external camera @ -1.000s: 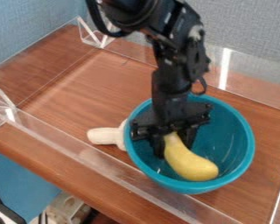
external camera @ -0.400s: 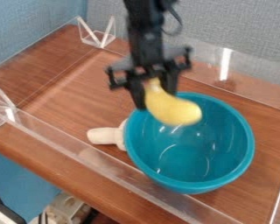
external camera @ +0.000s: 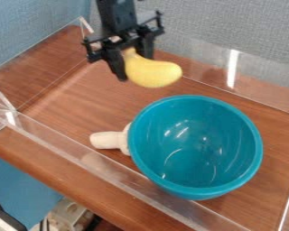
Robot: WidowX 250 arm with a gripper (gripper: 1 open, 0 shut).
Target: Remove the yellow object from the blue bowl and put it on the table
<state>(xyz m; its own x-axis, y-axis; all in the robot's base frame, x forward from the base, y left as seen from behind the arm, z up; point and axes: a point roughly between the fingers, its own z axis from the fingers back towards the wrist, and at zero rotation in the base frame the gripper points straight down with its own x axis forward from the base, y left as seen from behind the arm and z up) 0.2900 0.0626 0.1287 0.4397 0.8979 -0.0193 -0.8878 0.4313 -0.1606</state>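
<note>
a: table, wood grain, clear low walls. blue bowl sits front right, a cream toy touching its left side.

b: gripper clamped on the yellow object, in the air behind the bowl.

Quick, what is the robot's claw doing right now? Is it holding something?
Gripper: closed on the yellow banana, holding it in the air above the table.

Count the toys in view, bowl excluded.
2. A yellow banana hangs from the gripper above the table, outside the blue bowl. A cream toy lies against the bowl's left side, partly hidden.
</note>
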